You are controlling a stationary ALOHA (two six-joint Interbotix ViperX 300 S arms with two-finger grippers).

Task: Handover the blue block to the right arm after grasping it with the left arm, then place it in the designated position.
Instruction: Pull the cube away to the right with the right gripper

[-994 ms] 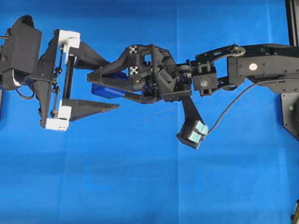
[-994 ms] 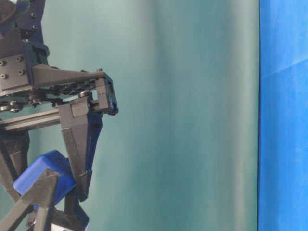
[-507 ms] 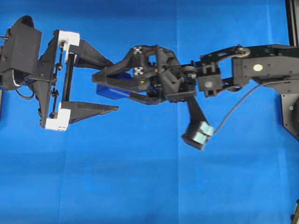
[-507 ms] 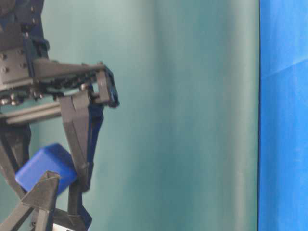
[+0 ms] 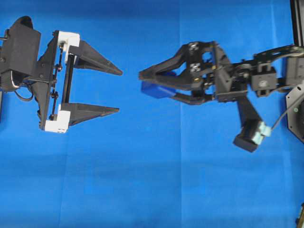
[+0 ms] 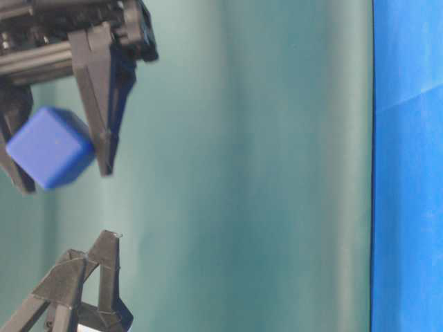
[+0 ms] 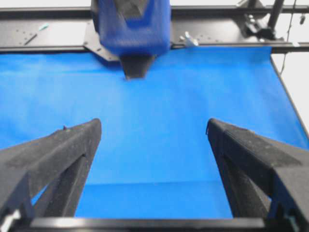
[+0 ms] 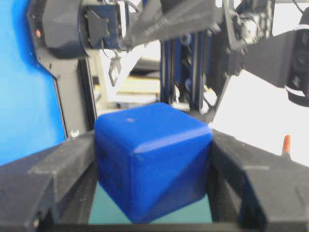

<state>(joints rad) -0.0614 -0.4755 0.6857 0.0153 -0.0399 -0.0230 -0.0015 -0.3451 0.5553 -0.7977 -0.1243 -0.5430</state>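
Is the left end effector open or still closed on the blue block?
Open. The left end effector has its fingers spread with only blue cloth between them; the blue block sits clamped in the right end effector, clear of the left.

No text, label, brand, number or sign can be read in any of the views. The only markings are small black-and-white checkered squares on the top of the right arm's gripper [image 5: 164,86] housing in the overhead view, and they carry no letters or digits.
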